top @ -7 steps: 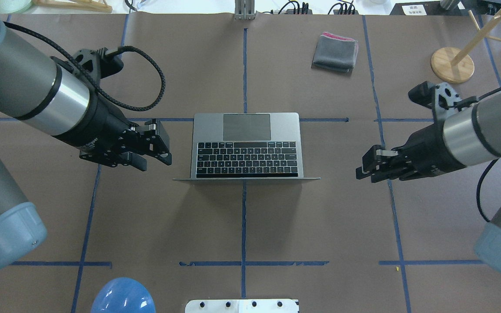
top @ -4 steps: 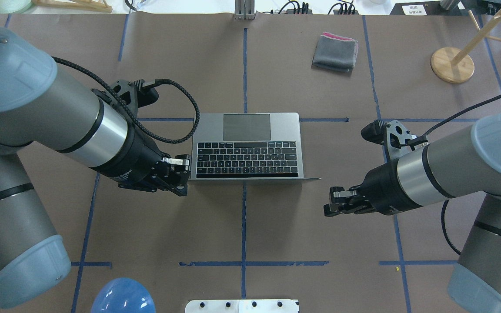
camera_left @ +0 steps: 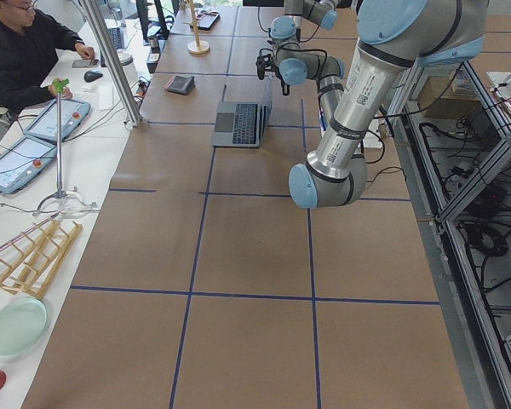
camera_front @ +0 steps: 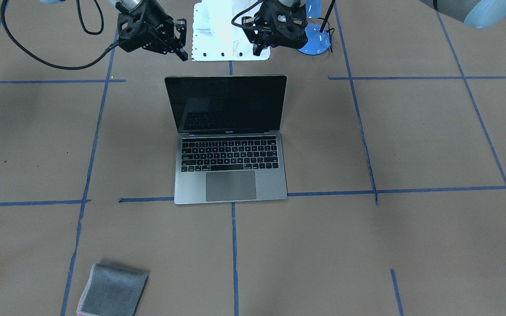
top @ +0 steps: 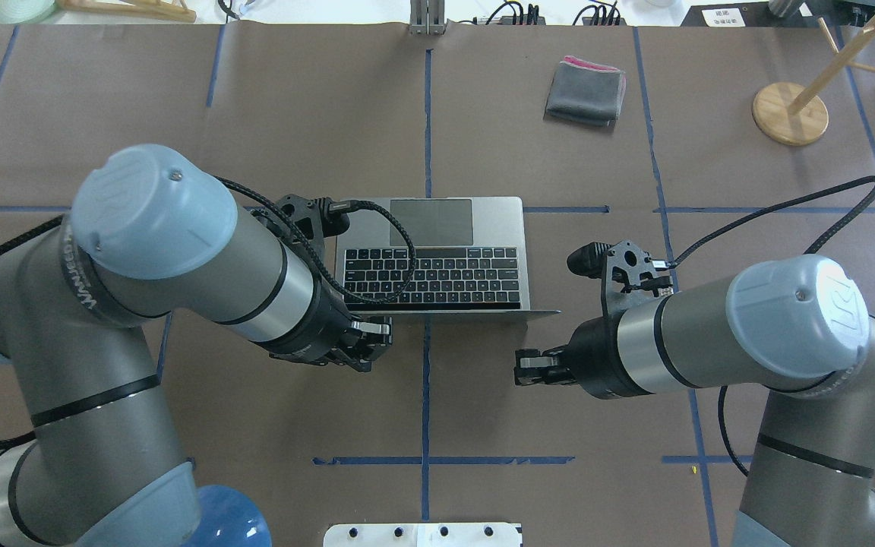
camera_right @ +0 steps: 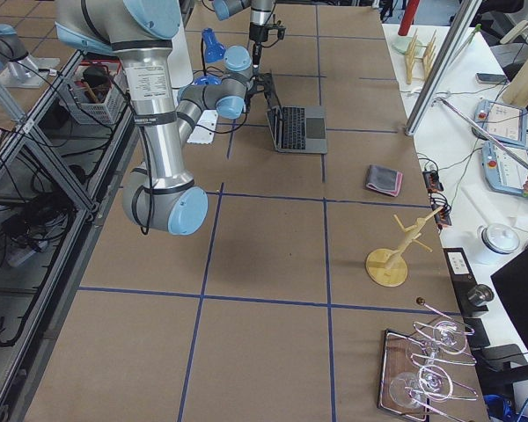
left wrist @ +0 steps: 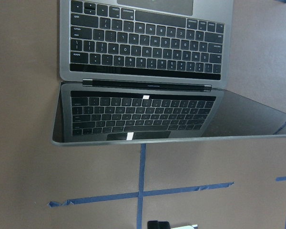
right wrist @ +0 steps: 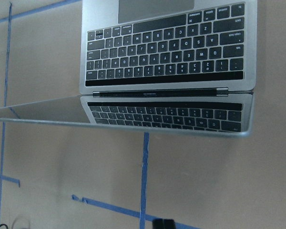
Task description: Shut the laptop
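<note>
The grey laptop (top: 430, 258) stands open at the table's middle, its black screen (camera_front: 226, 103) upright and its lid's back turned to me. It also shows in both wrist views (left wrist: 143, 43) (right wrist: 167, 52). My left gripper (top: 383, 342) is shut and empty, just behind the screen's top edge near its left part, not touching. My right gripper (top: 521, 370) is shut and empty, behind the screen's right end and a little further back. In the front view the left gripper (camera_front: 255, 47) and the right gripper (camera_front: 182, 49) both hover beyond the lid.
A folded grey cloth (top: 585, 91) lies far right of the laptop. A wooden stand (top: 791, 112) is at the far right. A blue rounded object (top: 229, 524) and a white plate (top: 422, 534) sit at my near edge. A person (camera_left: 25, 51) sits beyond the table.
Both arms have swung from beside the laptop towards me and inward, to behind the upright screen. The laptop has not moved and its lid stands as before.
</note>
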You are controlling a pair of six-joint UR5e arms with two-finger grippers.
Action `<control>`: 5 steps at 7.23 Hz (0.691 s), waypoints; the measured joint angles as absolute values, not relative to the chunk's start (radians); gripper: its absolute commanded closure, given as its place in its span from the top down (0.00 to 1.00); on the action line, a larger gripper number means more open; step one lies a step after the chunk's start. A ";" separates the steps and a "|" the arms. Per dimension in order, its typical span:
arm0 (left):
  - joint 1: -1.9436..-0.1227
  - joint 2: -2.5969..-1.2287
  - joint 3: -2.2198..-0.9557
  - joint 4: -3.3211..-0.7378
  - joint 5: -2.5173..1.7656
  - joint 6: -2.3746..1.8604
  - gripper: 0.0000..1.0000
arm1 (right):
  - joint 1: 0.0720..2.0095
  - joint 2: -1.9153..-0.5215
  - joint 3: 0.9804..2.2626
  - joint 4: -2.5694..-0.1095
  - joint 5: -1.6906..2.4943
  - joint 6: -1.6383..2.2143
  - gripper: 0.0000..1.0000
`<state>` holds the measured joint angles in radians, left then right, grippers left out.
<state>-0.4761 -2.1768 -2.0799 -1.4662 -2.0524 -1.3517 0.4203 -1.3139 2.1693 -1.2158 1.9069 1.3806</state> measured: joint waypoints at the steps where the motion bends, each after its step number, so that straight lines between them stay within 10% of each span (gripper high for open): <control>1: -0.459 -2.179 -2.057 -1.467 -2.029 -1.351 0.00 | 0.415 -1.303 2.156 -1.217 1.865 1.380 0.02; 5: -0.459 -2.195 -2.011 -1.479 -1.973 -1.330 0.00 | 0.424 -1.258 2.115 -1.221 1.765 1.369 0.02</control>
<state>-0.4586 -2.1951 -2.0108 -1.4795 -1.9726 -1.3297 0.4245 -1.2582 2.1155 -1.2206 1.7650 1.3694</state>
